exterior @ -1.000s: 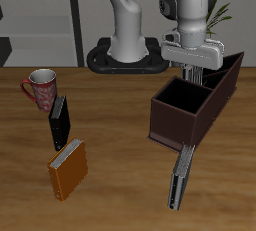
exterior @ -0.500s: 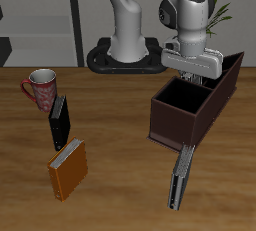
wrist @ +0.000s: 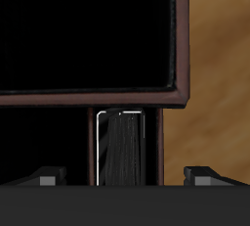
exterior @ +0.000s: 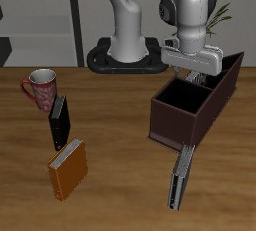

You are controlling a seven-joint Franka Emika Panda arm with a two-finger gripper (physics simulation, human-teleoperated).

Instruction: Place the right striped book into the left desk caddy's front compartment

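My gripper (exterior: 200, 73) hangs over the dark-brown desk caddy (exterior: 170, 120), above its farther compartment. In the wrist view its fingers (wrist: 44, 178) stand wide apart, so the gripper (wrist: 125, 176) is open. Between them a thin dark striped book (wrist: 122, 147) stands on edge inside a narrow compartment, touching neither finger. The caddy's large compartment (wrist: 88, 34) beside it is dark and looks empty. A second striped book like it (exterior: 179, 175) stands on edge on the table before the caddy, near the front edge. I cannot tell which of the two was the right one.
A red-and-white mug (exterior: 41, 88), a plain black book (exterior: 60, 122) and an orange book (exterior: 69, 168) lie across the table from the caddy. The robot's base (exterior: 125, 57) stands at the back, and a plant stands behind the caddy.
The gripper has opened and risen slightly. The striped shape seen under it a second ago shows more now.
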